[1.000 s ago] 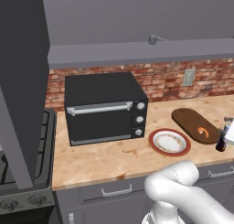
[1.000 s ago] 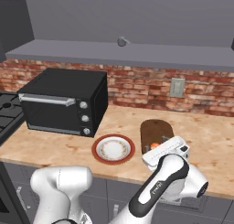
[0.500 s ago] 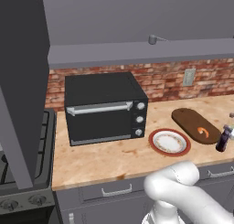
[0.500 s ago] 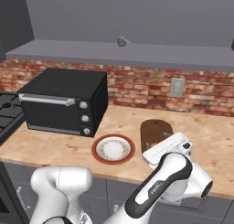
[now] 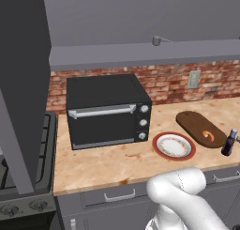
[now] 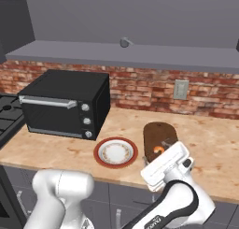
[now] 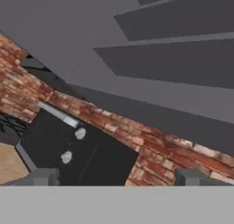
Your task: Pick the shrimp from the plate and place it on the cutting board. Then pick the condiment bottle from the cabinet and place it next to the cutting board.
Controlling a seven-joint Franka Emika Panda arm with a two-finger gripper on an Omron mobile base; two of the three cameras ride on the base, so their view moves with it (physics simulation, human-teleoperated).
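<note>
From my left base camera I get the bottle [image 5: 229,142] standing upright at the right edge of the frame, cap up, on the counter [image 5: 108,161] just beside the lower right end of the board [image 5: 201,129]; I cannot tell if they touch. The right base camera hides that spot behind the white hand, so no bottle there. That same camera gives me the hand itself low and right of centre, in front of the board [image 6: 158,135]; the jaws are not readable in it.

The shrimp [image 5: 209,136] lies on the board near its lower right end, curled; in the right view it [image 6: 159,150] peeks out just above the hand. The plate [image 5: 174,146] sits lower centre-right, bare, just left of the board. The board's long axis runs from upper left to lower right in the left view, nearly straight up the frame in the right view.

My hand camera is tilted: I see the gripper [image 7: 118,177] with its tips set wide apart at the bottom corners and nothing between them, looking at the oven [image 7: 73,154], the brick wall [image 7: 151,145] and the grey cabinet [image 7: 151,58] above. The oven [image 5: 107,111] fills centre-left in the left view.
</note>
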